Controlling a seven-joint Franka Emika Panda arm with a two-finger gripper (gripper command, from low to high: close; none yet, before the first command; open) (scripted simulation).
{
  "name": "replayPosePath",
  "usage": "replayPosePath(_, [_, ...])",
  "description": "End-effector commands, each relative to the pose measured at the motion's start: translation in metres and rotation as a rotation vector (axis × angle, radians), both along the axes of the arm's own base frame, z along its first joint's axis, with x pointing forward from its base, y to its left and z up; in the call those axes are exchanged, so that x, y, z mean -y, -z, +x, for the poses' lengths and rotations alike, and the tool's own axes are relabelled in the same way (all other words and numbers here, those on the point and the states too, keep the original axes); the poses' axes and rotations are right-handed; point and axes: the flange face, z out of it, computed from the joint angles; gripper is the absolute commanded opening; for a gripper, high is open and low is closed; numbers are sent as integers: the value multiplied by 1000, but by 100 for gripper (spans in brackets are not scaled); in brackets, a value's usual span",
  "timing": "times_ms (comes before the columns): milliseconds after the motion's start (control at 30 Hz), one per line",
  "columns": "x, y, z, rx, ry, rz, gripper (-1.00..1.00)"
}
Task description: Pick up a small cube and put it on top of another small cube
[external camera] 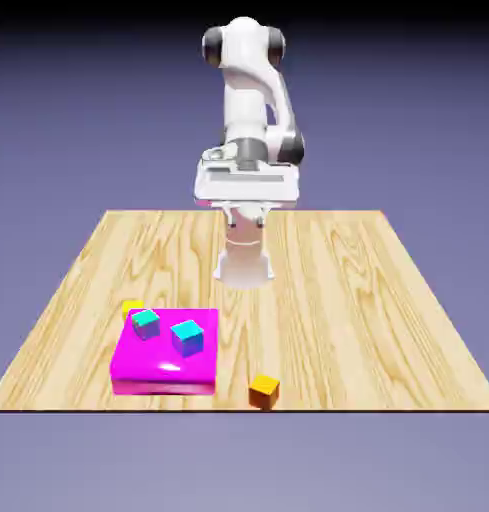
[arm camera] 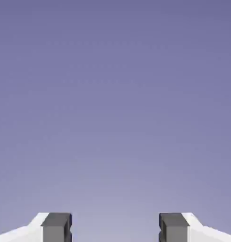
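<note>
Tool (arm camera: 115, 228) spread, empty; behind the glossy magenta block (external camera: 166, 387), the small yellow cube (external camera: 132, 307) looks light and stiff, best pinched across opposite side faces.

White arm (external camera: 250, 95) — dark round joint caps

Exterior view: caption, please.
Open end effector above the table; cyan cubes on the magenta block, orange cube beside.
</note>
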Motion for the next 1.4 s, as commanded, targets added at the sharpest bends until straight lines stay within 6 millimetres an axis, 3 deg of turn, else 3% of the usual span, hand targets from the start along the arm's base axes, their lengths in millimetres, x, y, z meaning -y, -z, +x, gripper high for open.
replayPosePath(0, [8, 6, 1, -16, 50, 35, 0])
replayPosePath(333, [83, 62, 1, -149, 581, 369, 0])
replayPosePath(667, [155, 120, -22, -226, 1155, 663, 0])
replayPosePath(1000, [218, 175, -65, -238, 1763, 912, 0])
replayPosePath(1367, [270, 233, -131, -155, 2465, 1113, 0])
